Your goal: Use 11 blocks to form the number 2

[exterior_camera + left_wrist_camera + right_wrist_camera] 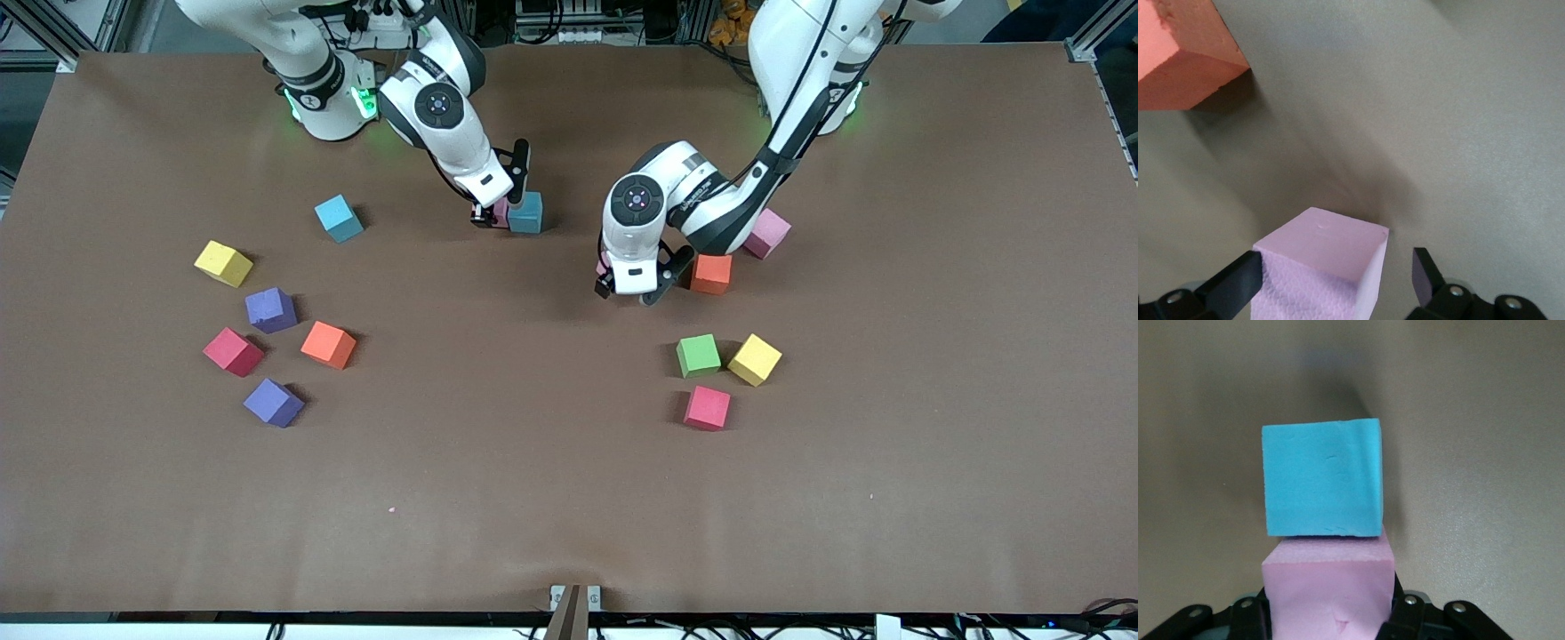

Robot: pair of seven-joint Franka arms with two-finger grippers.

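My right gripper [496, 213] [1328, 607] is shut on a pink block [1328, 587], low at the table in the middle near the robots' bases. That pink block presses against a light blue block [526, 213] [1321, 480]. My left gripper [633, 286] [1335, 267] stands open around a second pink block [1325, 260]. One finger [1231, 283] touches it and the other stands clear. An orange block [711, 274] [1178, 60] lies just beside that gripper. No number 2 shape is in view.
Toward the right arm's end lie light blue [339, 218], yellow [223, 263], red [233, 351], orange [328, 345] and two purple blocks [270, 309] [273, 402]. Toward the left arm's end lie pink [766, 233], green [698, 356], yellow [755, 359] and red [707, 408] blocks.
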